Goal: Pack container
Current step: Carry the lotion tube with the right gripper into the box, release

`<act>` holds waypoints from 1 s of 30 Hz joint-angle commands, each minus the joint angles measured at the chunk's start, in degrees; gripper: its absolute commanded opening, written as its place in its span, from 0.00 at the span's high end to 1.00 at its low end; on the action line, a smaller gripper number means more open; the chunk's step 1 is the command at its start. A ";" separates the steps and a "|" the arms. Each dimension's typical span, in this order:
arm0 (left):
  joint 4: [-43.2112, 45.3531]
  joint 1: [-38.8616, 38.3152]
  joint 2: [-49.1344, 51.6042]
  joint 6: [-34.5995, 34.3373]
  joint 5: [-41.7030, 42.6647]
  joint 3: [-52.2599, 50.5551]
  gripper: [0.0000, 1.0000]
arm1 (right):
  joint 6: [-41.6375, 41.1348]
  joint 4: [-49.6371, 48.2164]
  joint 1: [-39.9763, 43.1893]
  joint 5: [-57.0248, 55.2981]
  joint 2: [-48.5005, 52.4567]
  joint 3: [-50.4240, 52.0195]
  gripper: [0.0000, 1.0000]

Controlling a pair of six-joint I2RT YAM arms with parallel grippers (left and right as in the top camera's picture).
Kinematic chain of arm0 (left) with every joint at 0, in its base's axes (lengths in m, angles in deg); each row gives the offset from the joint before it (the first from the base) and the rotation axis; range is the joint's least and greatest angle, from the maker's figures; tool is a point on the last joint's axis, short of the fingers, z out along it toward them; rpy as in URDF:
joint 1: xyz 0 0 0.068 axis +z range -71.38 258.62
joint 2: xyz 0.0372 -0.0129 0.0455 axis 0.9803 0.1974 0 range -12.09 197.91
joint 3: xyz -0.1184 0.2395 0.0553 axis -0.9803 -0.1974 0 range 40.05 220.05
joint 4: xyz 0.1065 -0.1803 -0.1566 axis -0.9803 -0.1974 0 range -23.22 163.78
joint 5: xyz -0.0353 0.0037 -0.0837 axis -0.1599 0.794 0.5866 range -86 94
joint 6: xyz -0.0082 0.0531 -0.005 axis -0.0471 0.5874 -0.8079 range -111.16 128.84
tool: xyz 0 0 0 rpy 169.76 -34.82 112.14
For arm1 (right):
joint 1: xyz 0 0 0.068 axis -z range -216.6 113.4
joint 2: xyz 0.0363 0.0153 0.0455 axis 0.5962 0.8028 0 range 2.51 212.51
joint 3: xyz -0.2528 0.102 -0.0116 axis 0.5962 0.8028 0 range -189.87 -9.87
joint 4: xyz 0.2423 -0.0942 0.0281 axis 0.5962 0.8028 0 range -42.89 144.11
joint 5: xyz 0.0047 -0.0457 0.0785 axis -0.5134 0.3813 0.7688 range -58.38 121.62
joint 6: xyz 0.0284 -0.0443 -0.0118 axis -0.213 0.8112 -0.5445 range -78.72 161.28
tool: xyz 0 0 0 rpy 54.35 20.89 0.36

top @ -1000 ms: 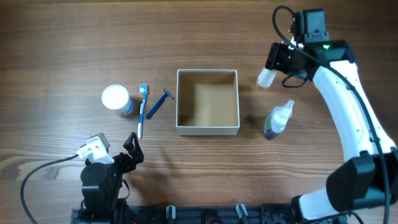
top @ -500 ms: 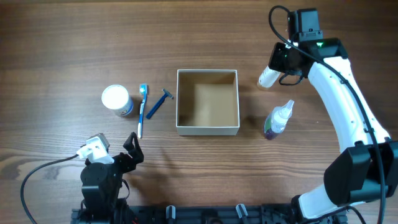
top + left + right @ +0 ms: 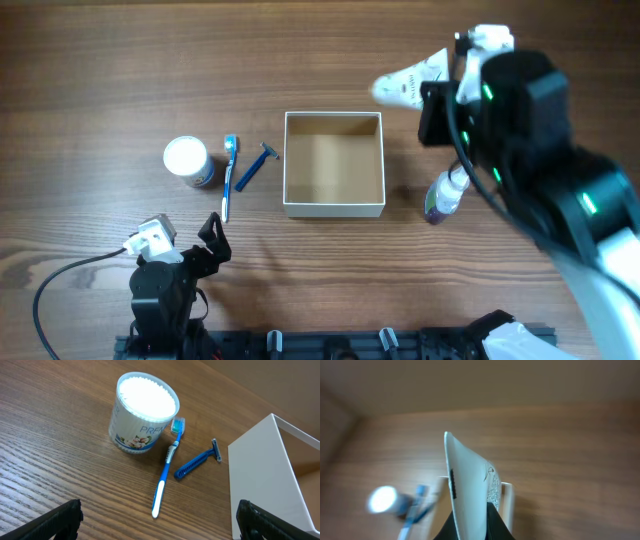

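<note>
Overhead, the right end effector [image 3: 470,529] clamps a white tube [image 3: 470,480], arm [image 3: 530,130] half-hiding the bottle [image 3: 441,200].

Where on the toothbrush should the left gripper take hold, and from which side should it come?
Probably the white lower handle of the toothbrush, from straight above, jaws closing across its thin width. It lies flat; its head is close to the jar and the razor ends near its middle, so only the lower end has free table on both sides.
</note>
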 commanded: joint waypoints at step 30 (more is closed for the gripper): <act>0.24 -0.26 -0.46 0.11 0.26 -0.13 0.00 | -9.46 -0.70 -5.42 -12.15 31.67 -0.42 0.96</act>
